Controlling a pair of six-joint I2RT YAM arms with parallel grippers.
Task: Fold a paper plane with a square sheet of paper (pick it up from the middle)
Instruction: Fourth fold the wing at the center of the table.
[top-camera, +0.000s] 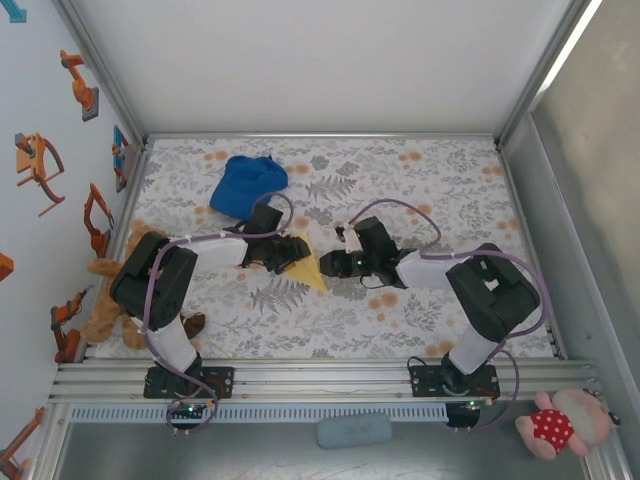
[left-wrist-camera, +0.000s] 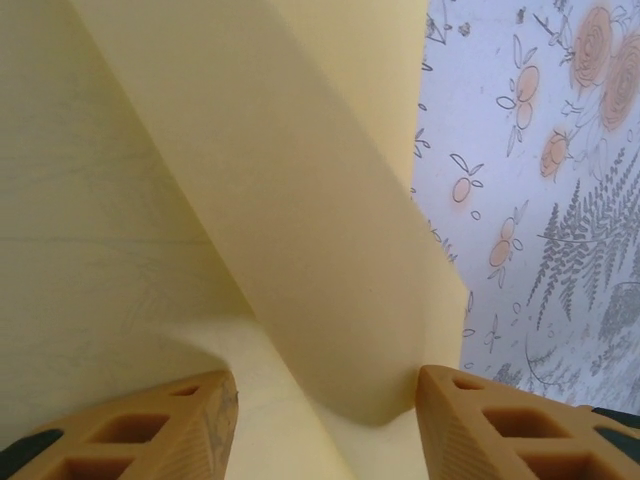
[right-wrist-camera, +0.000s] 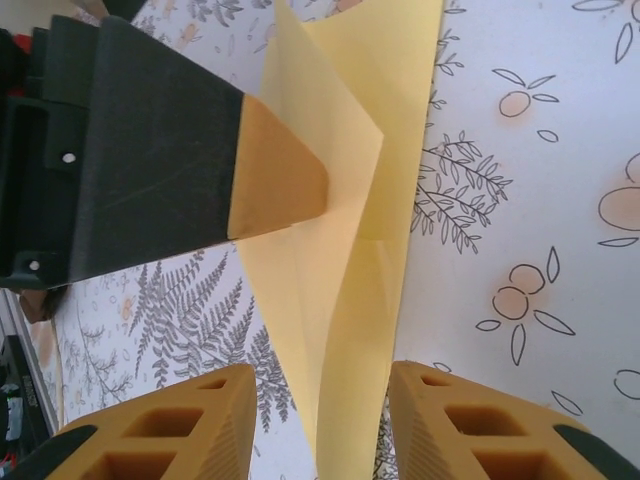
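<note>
The left tool (left-wrist-camera: 328, 405) has its two orange fingers apart. A soft, raised fold of the yellow paper (left-wrist-camera: 260, 200) sits between them and leans on one finger. It is not squeezed flat, so this tool is let go, not biting. The right tool (right-wrist-camera: 322, 392) is let go too. Its fingers are apart, and a narrow end of the paper lies in the gap between them. In the right wrist view, one orange fingertip (right-wrist-camera: 280, 180) of the left tool rests on top of the paper.

The paper lies in the middle of the flowery desk (top-camera: 420, 190), right between the two tools. It already has folds and flaps, but it does not look like a finished plane. The blue cap (top-camera: 247, 183) is just beyond the left tool, toward the back of the desk.

I think the paper is very light and thin. It will bend fast, slide on the desk and crumple if pinched hard. A good place to hold looks like the thicker folded part near the middle, with one tool holding it down.
</note>
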